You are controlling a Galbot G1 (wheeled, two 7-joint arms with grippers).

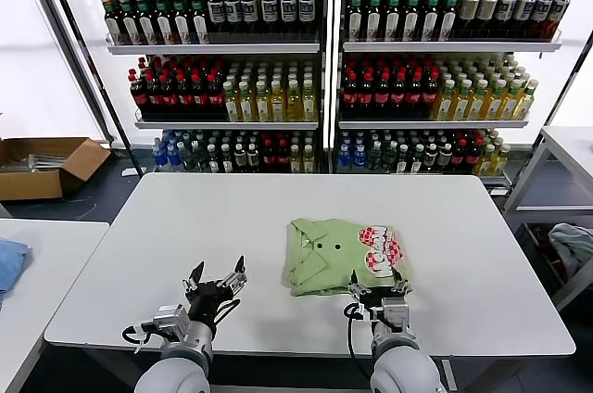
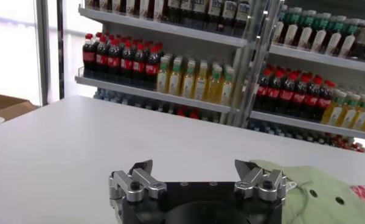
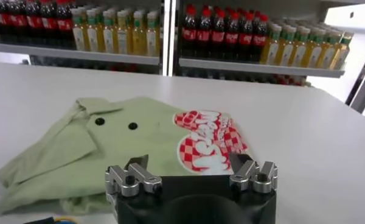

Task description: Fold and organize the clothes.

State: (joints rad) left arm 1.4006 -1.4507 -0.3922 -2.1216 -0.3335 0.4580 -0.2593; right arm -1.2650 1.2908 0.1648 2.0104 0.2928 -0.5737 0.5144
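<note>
One of the clothes, a light green collared shirt (image 1: 339, 255) with small dark buttons and a red-and-white print, lies folded on the white table (image 1: 185, 217), right of centre. My right gripper (image 1: 377, 289) hovers at the shirt's near edge, open, with nothing between its fingers. The right wrist view shows the shirt (image 3: 128, 146) spread just beyond the open right gripper (image 3: 188, 163). My left gripper (image 1: 218, 282) waits open over bare table to the shirt's left. In the left wrist view, the open left gripper (image 2: 194, 167) has the shirt's edge (image 2: 316, 192) off to one side.
Shelves of bottles (image 1: 315, 69) stand behind the table. A cardboard box (image 1: 42, 166) sits on the floor at far left. A blue cloth (image 1: 9, 263) lies on a side table at left. A pale greyish cloth (image 1: 574, 245) rests by a rack at right.
</note>
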